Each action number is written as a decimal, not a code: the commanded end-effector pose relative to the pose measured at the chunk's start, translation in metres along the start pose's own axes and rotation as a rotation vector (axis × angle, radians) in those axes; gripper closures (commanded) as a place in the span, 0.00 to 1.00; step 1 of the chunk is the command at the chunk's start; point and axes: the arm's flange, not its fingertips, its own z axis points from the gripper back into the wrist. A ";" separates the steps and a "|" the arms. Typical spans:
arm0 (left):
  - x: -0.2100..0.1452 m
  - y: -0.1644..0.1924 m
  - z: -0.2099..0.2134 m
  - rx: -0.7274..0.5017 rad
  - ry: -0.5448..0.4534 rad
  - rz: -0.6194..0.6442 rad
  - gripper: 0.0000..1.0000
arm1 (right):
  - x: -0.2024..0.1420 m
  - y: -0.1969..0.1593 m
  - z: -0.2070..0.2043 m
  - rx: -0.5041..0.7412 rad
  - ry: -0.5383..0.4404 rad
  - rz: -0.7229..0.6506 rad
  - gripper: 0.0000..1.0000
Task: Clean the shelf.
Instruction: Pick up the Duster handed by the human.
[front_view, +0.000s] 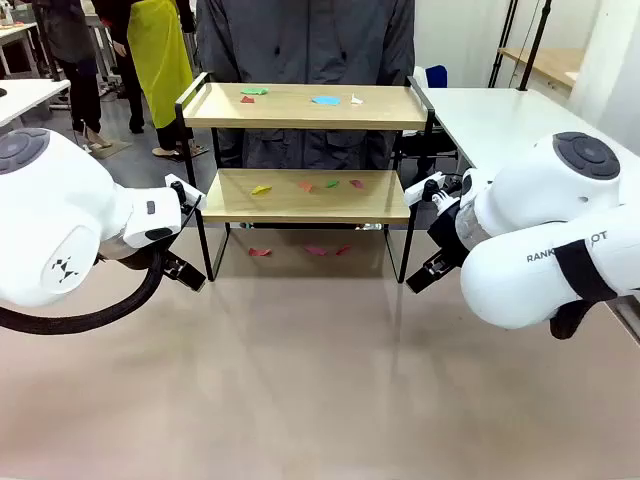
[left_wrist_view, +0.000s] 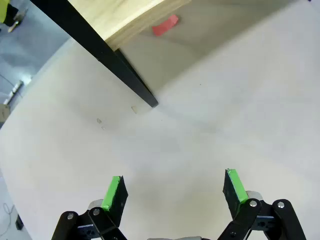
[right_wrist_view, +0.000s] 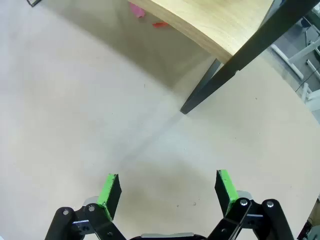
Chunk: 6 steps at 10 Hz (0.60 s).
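The beige surface carries the whole work area, and a person stands at its far edge. The left arm and the right arm flank the shelf, which stands at the far middle of the surface, directly in front of the person. The left jaws and the right jaws are both wide apart and hold nothing. The left pads hover over bare surface near the left front leg, and the right pads hover near the right front leg. The step in hand appears to be the approach to a first scrap. The upper board has raised side rails, so entry from the front or from above is advisable. The lower board lies close beneath it, so a level entry from the front probably suits it best. Keep both arms clear of the legs, since the light frame could shift if nudged. The scraps look thin and flat: a blue scrap above, a yellow scrap below, and a red scrap on the surface under the shelf. Take them one at a time and bring the pads down to the board before closing.
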 end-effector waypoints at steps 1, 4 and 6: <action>0.000 0.000 0.000 0.000 0.000 0.000 0.00 | 0.000 0.000 0.000 0.000 0.000 0.000 0.00; 0.000 0.000 0.000 0.000 0.000 0.000 0.00 | 0.000 0.000 0.000 0.000 0.000 0.000 0.00; 0.000 0.000 0.000 0.000 0.000 0.000 0.00 | 0.000 0.000 0.000 0.000 0.000 0.000 0.00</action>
